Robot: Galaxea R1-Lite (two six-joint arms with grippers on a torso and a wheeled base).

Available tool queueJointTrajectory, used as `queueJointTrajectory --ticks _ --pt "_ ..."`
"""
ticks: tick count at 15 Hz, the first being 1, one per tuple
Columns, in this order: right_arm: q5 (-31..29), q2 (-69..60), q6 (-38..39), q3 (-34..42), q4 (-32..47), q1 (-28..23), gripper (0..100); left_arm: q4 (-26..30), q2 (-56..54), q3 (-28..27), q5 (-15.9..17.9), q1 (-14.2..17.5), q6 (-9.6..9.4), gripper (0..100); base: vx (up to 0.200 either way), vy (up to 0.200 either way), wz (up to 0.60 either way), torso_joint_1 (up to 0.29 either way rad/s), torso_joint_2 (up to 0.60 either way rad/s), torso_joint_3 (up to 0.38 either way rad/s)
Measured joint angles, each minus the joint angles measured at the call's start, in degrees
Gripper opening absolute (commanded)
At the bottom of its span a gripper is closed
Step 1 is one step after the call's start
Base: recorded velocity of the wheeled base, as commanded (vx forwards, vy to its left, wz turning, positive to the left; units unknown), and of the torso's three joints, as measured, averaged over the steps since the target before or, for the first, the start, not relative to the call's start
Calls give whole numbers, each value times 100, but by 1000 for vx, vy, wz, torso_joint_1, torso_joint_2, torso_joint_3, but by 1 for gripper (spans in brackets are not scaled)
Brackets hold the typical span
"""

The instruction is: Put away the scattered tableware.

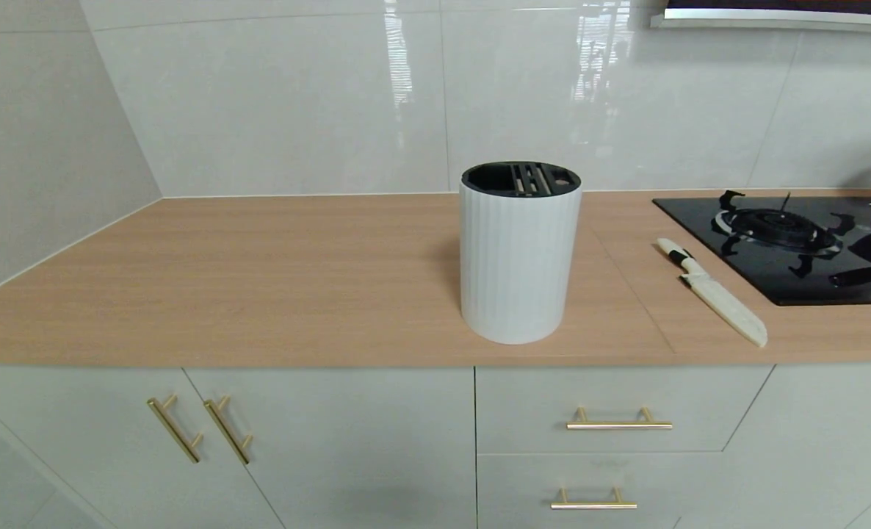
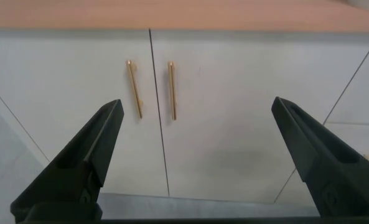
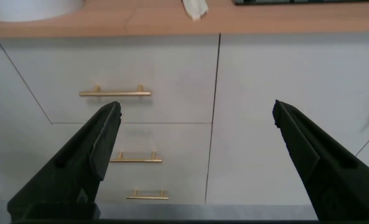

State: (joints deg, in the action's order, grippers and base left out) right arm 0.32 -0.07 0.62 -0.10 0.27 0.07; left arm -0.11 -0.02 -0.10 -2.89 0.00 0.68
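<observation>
Left gripper (image 2: 196,107), right gripper (image 3: 196,108): both wide open, empty, facing cupboard doors (image 2: 234,130). Knife (image 1: 711,290) on counter (image 1: 259,279) above right gripper; white holder (image 1: 520,257) nearby.

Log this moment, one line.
white ribbed cylindrical holder upright on wooden counter; white knife flat by black stove; left claw open; right claw open

White ribbed holder (image 1: 520,272), black top; cream knife (image 1: 711,292) with black-banded handle; wood-grain counter (image 1: 259,279); gold cabinet handles (image 1: 619,424); black hob (image 1: 744,253)

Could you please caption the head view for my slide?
White slotted holder on a wooden counter; knife beside the hob.
</observation>
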Motion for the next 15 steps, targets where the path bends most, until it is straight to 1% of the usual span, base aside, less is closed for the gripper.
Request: queueJointTrajectory --ticks 8,15 --pt "-7 0 6 0 0 0 100 4 0 0 2 0 0 100 0 0 0 211 -516 -305" --pt "-13 0 9 0 0 0 100 6 0 0 2 0 0 100 0 0 0 257 -582 -326"
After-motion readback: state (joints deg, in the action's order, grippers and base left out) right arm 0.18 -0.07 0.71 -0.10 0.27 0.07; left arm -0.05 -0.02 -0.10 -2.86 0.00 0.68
